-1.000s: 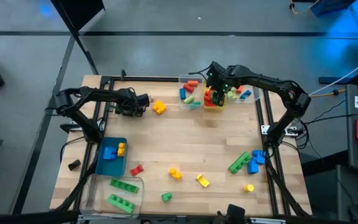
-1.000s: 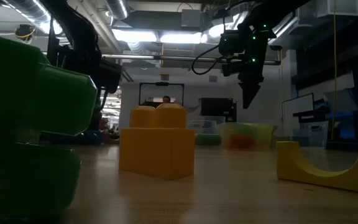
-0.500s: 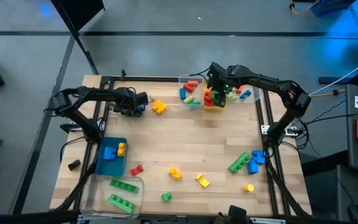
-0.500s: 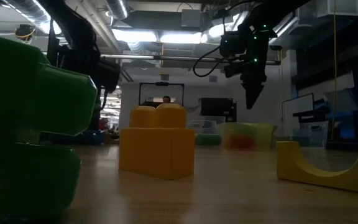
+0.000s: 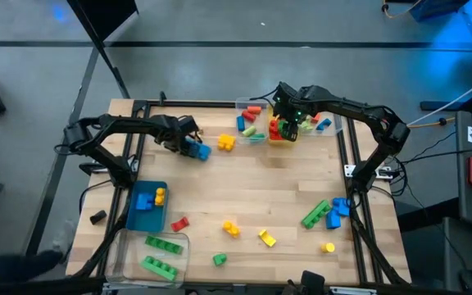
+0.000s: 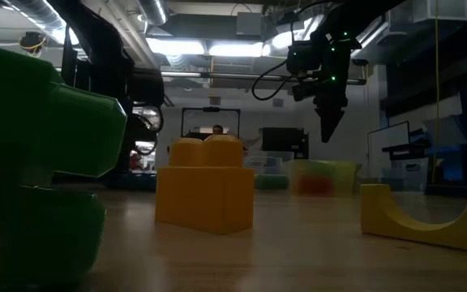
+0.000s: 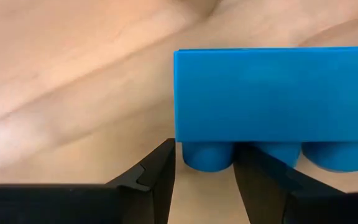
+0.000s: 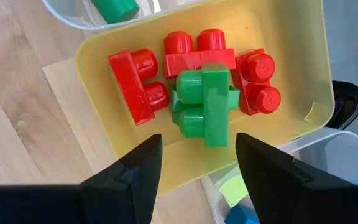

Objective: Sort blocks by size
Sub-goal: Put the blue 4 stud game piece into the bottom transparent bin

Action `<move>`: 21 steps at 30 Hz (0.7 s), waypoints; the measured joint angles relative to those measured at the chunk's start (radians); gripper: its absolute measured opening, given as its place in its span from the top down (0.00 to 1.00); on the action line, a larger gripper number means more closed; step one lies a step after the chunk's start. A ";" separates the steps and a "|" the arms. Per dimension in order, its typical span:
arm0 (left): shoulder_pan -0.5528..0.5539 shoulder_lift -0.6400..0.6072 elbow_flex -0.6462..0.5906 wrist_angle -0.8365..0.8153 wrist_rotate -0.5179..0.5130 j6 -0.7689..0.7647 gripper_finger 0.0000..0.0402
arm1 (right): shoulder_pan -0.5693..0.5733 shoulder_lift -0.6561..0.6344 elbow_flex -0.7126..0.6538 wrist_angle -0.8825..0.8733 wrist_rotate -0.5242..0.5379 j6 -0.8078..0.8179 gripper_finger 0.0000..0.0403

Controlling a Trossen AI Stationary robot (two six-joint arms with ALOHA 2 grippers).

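My left gripper [image 5: 188, 144] is at the far left of the table, shut on a blue brick [image 5: 199, 151], which fills much of the right half of the left wrist view [image 7: 272, 102] with its studs toward the fingers. A yellow brick [image 5: 225, 142] lies on the table just right of the blue one. My right gripper [image 5: 285, 126] is open and empty above a yellow bin [image 8: 98, 106] that holds red bricks [image 8: 135, 84] and a green one [image 8: 205, 102]. It also shows raised in the low view [image 6: 328, 130]. My left gripper has the end stud [image 7: 207, 155] of the blue brick between its two fingers, one finger on each side of the stud. The fingers come nearly straight down from above. Whether the brick is clear of the table, I cannot tell.
Clear bins [image 5: 251, 106] with mixed bricks flank the yellow bin at the far edge. A blue bin [image 5: 138, 220] and a clear bin with long green bars [image 5: 161, 244] stand near left. Loose bricks lie near the front, among them green [image 5: 315, 214], blue [image 5: 337, 211] and yellow [image 5: 267, 238].
My left gripper has gone toward the table's right edge and a little nearer with the blue brick. The yellow brick has slid to the right ahead of it.
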 joint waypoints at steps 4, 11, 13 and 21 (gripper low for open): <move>0.004 -0.001 -0.033 0.080 -0.004 0.013 0.64 | 0.000 0.000 0.000 -0.006 0.000 0.000 0.49; 0.006 -0.002 -0.061 0.115 -0.009 0.053 0.64 | 0.000 0.000 0.000 -0.009 0.000 0.000 0.49; 0.006 -0.002 -0.069 0.140 -0.009 0.068 0.64 | 0.000 0.000 0.000 -0.008 0.000 0.000 0.49; 0.006 -0.006 -0.078 0.242 0.017 0.098 0.77 | 0.000 0.000 0.000 -0.008 0.000 0.000 0.49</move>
